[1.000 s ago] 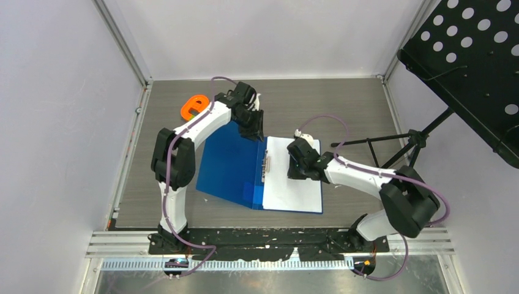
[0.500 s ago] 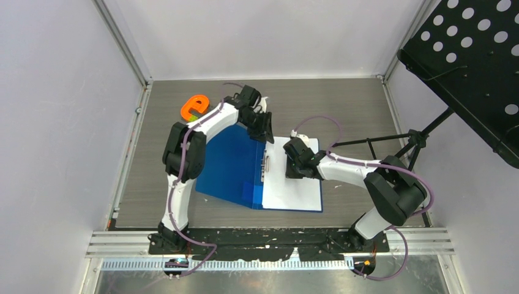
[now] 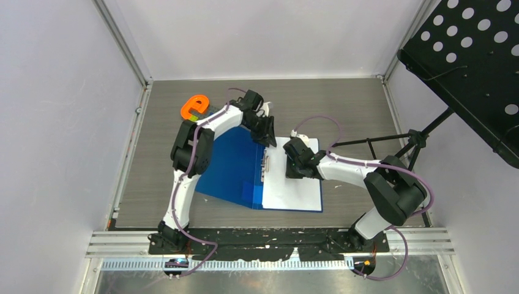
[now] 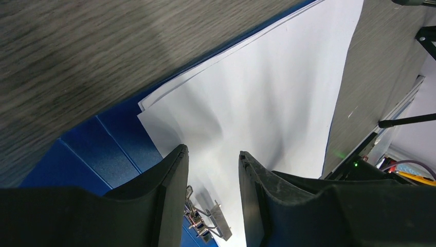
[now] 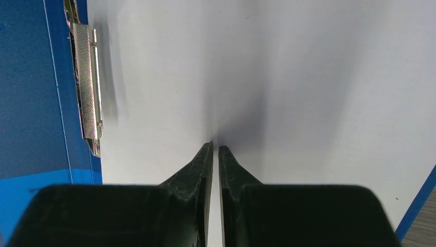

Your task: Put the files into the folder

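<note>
The blue folder point(image 3: 229, 164) lies open on the table, with its metal clip point(image 3: 266, 165) along the spine. The white files point(image 3: 295, 184) lie on its right half. My left gripper point(image 3: 268, 132) is open and empty, just above the far end of the spine. In the left wrist view its jaws point(image 4: 212, 152) frame the files point(image 4: 267, 92), the blue folder point(image 4: 87, 149) and the clip point(image 4: 208, 226). My right gripper point(image 3: 294, 163) is shut, tips down on the files. In the right wrist view point(image 5: 216, 147) it rests on the white sheet point(image 5: 308, 77) beside the clip point(image 5: 86, 77).
An orange e-shaped object point(image 3: 194, 106) lies at the back left, close to my left arm. A black perforated music stand point(image 3: 471, 61) and its tripod legs point(image 3: 392, 144) stand at the right. Walls enclose the table on three sides.
My left gripper has moved right and a little nearer, from the folder's far-left cover to the far end of the spine. My right gripper has shifted slightly left on the files.
</note>
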Controlling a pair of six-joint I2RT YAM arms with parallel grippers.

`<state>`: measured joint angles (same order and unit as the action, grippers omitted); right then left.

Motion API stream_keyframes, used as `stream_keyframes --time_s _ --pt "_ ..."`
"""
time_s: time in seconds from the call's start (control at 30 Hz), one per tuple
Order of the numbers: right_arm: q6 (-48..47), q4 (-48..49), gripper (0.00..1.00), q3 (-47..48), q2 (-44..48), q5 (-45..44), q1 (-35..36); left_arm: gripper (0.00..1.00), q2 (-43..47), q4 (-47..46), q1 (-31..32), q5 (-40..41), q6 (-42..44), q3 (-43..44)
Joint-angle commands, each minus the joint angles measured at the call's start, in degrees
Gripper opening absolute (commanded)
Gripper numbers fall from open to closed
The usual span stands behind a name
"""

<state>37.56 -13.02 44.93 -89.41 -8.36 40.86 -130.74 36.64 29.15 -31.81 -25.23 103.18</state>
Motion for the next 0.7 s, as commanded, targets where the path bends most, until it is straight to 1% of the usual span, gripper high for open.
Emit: stream_keyframes --time_s 0.0,0.23,0.57,0.67 --pt "-0.3 -0.4 0.14 2.1 -0.6 -0.4 0.1 0.40 -0.3 -1.1 -0.8 -1.7 -0.2 0.7" --pt "-0.1 -0.4 0.14 2.3 -1.4 -0.4 0.1 0.39 0.0 -0.8 -1.7 -2.3 0.5 -1.4" --pt "0.7 -0.4 0.13 2.4 -2.4 -0.5 0.1 0.38 -0.3 3.2 -2.7 -4.8 3.4 -2.0" --pt "1.2 -0.3 0.12 2.2 -2.6 -0.6 0.1 0.38 -0.2 3.8 -3.1 -5.5 3.8 -2.3"
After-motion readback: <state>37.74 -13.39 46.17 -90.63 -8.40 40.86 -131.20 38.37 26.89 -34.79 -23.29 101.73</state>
